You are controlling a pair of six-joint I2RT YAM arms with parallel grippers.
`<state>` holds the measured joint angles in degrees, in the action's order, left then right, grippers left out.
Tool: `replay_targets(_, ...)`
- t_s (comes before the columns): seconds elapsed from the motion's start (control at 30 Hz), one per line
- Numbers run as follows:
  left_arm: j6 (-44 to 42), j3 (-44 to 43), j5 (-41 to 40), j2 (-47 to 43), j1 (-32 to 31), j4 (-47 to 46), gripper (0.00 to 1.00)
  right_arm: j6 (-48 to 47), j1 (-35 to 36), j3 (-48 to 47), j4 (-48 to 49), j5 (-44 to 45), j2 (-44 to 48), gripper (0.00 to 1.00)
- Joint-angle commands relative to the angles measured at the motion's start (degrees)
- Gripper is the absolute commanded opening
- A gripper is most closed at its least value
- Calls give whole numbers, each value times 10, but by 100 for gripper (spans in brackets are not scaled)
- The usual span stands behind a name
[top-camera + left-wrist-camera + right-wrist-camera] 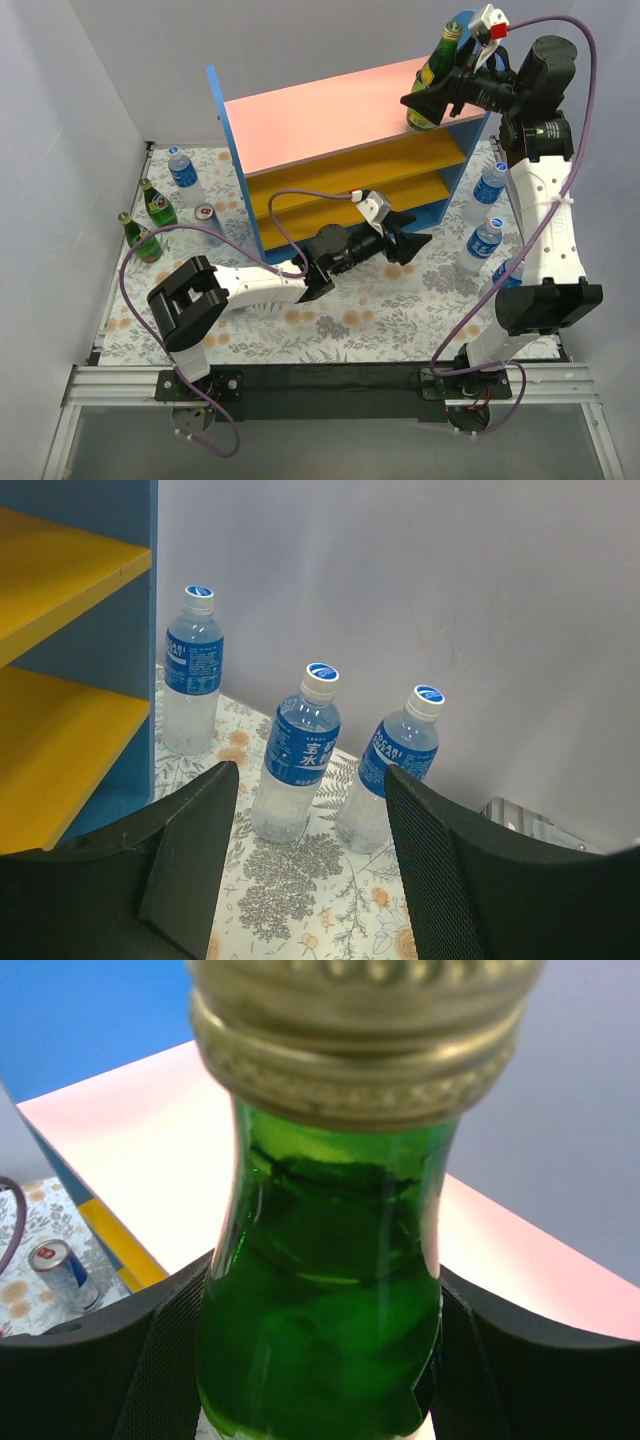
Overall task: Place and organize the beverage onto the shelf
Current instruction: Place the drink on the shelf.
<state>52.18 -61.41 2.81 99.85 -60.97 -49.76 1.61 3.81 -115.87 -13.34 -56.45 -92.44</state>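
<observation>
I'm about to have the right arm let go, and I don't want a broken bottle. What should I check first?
1. Grip: right end effector clamps the green bottle, a finger on each side: ok.
2. Position: bottle over the pink top board, near its right end: ok.
3. Base resting on the board: cannot tell, it is hidden.
4. Other drinks at that spot: none seen, ok.
5. Other arm: left end effector open, empty, low in front of the shelf, facing three plastic bottles: ok.
</observation>
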Motion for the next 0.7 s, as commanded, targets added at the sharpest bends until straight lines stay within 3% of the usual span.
replay_targets(0.0, -11, 1, 7, -26, -1, 6, 59, 14, -5, -67, 89, 24, -3, 1)
replay_targets(0.43, -26, 74, 11, -109, -2, 63, 58, -44, -6, -124, 56, 158, -87, 1)
replay_targets(0.47, -27, 80, 12, -113, -2, 68, 58, -48, -6, -125, 53, 164, -89, 14)
replay_targets(0.57, -25, 93, 14, -134, -2, 83, 58, -62, -6, -127, 33, 183, -96, 36)
replay_targets(0.67, -25, 103, 11, -151, -5, 93, 57, -72, -6, -124, 26, 194, -98, 51)
